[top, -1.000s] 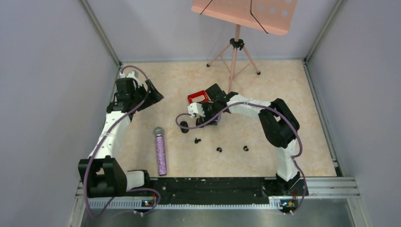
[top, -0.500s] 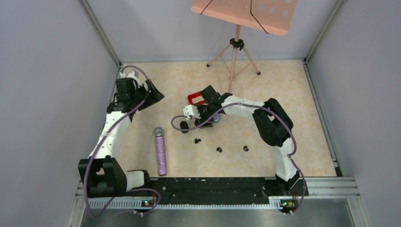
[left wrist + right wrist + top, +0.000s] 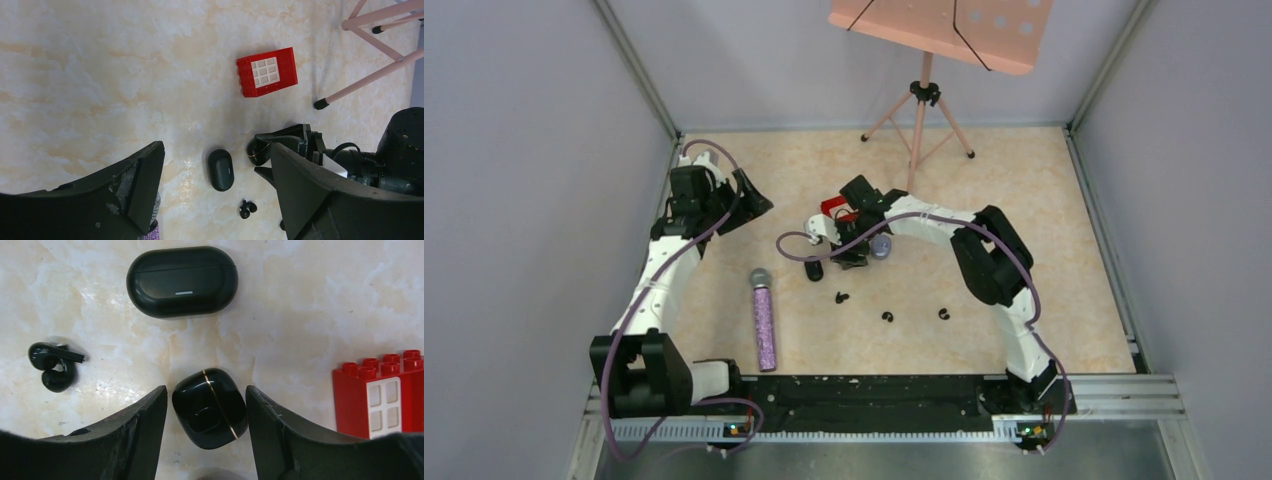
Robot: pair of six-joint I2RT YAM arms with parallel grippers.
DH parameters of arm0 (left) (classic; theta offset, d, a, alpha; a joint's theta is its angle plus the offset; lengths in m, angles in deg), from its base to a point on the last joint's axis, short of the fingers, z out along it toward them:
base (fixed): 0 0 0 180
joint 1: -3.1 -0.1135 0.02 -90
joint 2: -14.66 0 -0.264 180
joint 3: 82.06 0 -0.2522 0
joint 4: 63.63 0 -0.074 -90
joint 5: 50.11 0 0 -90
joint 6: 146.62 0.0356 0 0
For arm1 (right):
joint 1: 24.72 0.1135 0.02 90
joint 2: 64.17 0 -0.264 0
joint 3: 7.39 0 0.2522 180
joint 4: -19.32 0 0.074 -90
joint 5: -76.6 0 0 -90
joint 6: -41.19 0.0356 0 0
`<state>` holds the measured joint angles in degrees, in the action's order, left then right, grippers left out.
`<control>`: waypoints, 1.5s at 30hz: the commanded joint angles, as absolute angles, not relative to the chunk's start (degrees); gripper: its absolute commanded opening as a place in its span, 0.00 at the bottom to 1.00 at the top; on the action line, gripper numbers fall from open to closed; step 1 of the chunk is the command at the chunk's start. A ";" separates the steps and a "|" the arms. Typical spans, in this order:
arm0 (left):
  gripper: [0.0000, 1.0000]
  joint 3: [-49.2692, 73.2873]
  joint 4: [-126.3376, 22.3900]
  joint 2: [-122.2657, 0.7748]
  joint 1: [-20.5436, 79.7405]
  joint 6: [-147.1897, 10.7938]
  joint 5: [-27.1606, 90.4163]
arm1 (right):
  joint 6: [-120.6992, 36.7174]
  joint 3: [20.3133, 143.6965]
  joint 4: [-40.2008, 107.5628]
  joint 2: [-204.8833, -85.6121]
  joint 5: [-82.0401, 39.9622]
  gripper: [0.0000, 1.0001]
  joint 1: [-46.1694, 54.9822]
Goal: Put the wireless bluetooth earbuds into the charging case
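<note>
The right gripper (image 3: 206, 391) straddles a glossy black case (image 3: 210, 409), jaws parted, unclamped; matte oval case (image 3: 181, 281), black earbuds (image 3: 52, 367), red brick (image 3: 380, 392) lie near. The left gripper (image 3: 216, 146) gapes, empty.

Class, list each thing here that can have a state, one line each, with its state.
right gripper: open, fingers either side of the glossy black case.
left gripper: open, empty.
glossy black case: shut, tilted.
matte black case: shut, lying flat.
black earbuds: loose, outside any case.
microphone: lying flat.
</note>
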<state>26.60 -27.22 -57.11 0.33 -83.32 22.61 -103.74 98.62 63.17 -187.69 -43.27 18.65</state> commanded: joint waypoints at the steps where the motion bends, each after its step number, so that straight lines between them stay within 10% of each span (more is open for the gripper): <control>1: 0.83 25.95 -30.19 -57.39 -0.07 -83.11 21.42 | -101.32 101.17 69.38 -187.96 -46.04 0.60 18.19; 38: 0.80 26.79 -32.18 -58.99 -0.01 -83.95 18.05 | -103.95 92.85 64.04 -183.79 -41.98 0.58 16.59; 45: 0.79 27.19 -33.47 -60.05 -0.03 -83.91 15.64 | -103.62 94.02 64.80 -183.30 -42.47 0.25 16.21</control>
